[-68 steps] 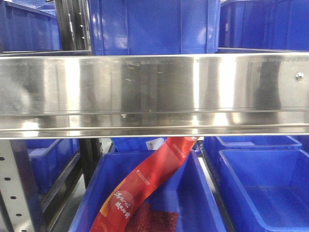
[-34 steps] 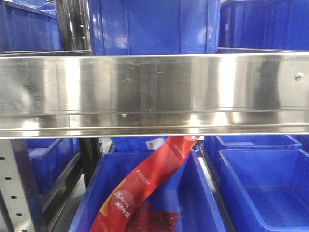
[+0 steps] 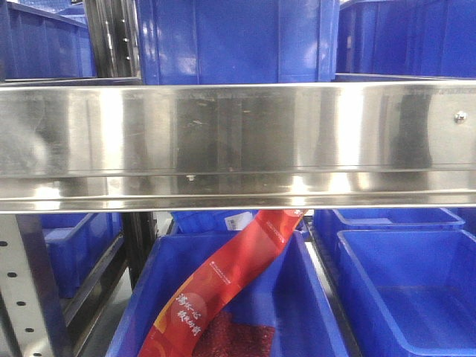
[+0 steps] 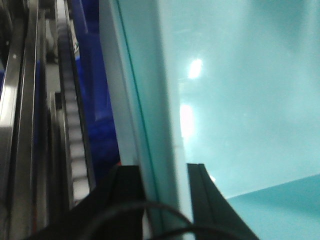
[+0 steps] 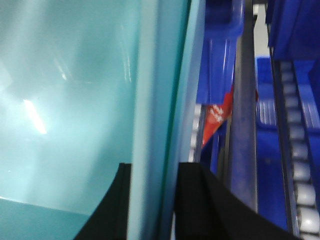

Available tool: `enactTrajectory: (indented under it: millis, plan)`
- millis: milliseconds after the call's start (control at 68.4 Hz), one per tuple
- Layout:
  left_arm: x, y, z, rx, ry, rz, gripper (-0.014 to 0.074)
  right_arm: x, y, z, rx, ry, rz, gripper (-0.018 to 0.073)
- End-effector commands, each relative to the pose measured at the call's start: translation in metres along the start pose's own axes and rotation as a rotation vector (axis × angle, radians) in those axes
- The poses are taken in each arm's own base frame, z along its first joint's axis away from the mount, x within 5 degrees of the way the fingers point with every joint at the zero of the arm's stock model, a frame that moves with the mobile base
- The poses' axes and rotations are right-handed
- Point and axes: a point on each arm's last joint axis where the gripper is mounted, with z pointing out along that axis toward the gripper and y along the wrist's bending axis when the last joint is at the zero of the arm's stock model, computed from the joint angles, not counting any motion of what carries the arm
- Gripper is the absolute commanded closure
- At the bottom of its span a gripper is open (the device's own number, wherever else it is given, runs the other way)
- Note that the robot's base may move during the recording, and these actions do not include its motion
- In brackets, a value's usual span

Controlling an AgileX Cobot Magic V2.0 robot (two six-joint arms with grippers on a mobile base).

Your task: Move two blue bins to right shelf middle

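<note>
Steel rail [image 3: 238, 141] fronts royal-blue bins [image 3: 230, 41].

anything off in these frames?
One oddity: a red printed banner droops out from under the steel shelf rail into a dark blue bin below, also seen from the right wrist. Both grippers clamp the pale aqua bin's rim normally.

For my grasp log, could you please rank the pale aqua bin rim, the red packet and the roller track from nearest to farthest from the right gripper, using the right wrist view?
1. Pale aqua bin rim: between the right gripper fingers.
2. Red packet: right of the rim, further ahead, against a dark blue bin.
3. Roller track: far right edge, beyond the steel rail.
</note>
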Motion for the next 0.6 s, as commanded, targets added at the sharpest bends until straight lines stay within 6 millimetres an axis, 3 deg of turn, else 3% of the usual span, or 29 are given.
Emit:
enactTrajectory:
  millis: [0,292,585]
  plan:
    - [0.000,-0.001,0.005,0.003,0.027,0.017,0.0707,-0.003,0.002,0.005,-0.025,-0.011,-0.007,0.0715]
    - [0.027,0.009,0.064,-0.053,0.319,0.018,0.0707,0.029,-0.008,0.067,0.044,0.291,-0.005,0.0715]
    - [0.039,0.016,0.099,-0.089,0.408,0.029,0.0707,0.043,-0.016,0.097,0.089,0.361,-0.021,0.0715]
